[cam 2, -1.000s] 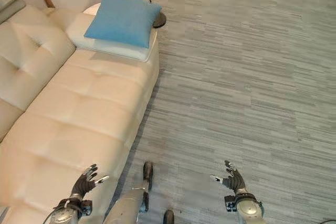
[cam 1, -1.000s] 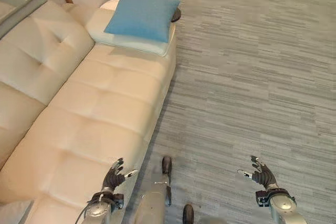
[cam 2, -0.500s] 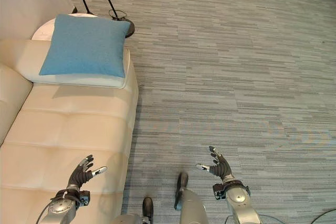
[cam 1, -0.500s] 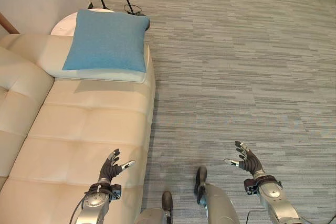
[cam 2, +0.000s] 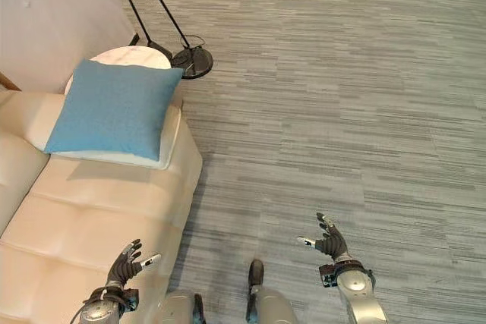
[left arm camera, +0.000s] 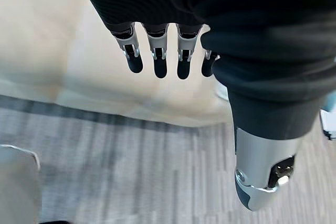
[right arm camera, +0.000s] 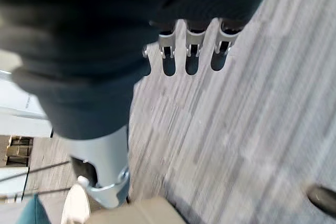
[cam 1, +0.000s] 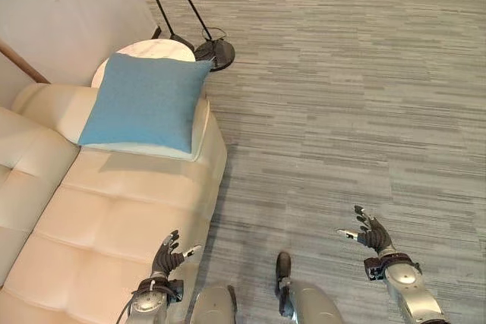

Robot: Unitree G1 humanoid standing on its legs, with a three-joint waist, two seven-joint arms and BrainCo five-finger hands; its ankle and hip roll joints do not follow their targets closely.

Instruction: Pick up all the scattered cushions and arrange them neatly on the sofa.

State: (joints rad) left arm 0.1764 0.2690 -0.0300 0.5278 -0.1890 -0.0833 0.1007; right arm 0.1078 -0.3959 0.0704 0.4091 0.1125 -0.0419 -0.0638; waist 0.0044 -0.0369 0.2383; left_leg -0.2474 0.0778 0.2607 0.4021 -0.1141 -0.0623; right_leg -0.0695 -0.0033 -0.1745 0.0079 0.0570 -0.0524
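Observation:
A blue cushion [cam 1: 144, 102] lies on a pale cushion [cam 1: 199, 123] at the far end of the cream sofa [cam 1: 114, 218]. My left hand [cam 1: 165, 258] hovers open over the sofa's front edge, holding nothing. Out over the carpet to the right, my right hand [cam 1: 370, 234] is open and empty too. In the left wrist view the fingers [left arm camera: 157, 61] hang straight above the sofa edge. The right wrist view has the fingers [right arm camera: 191, 56] relaxed above bare carpet.
A round white side table [cam 1: 152, 50] stands behind the sofa's end, with a floor lamp's dark base [cam 1: 215, 52] and thin poles beside it. A pale wall [cam 1: 68, 5] rises at the upper left. Grey striped carpet [cam 1: 364, 96] spreads to the right.
The whole view has shifted as the camera turned: sofa and cushions sit lower and the lamp base has come into sight. Both hands stay open and low.

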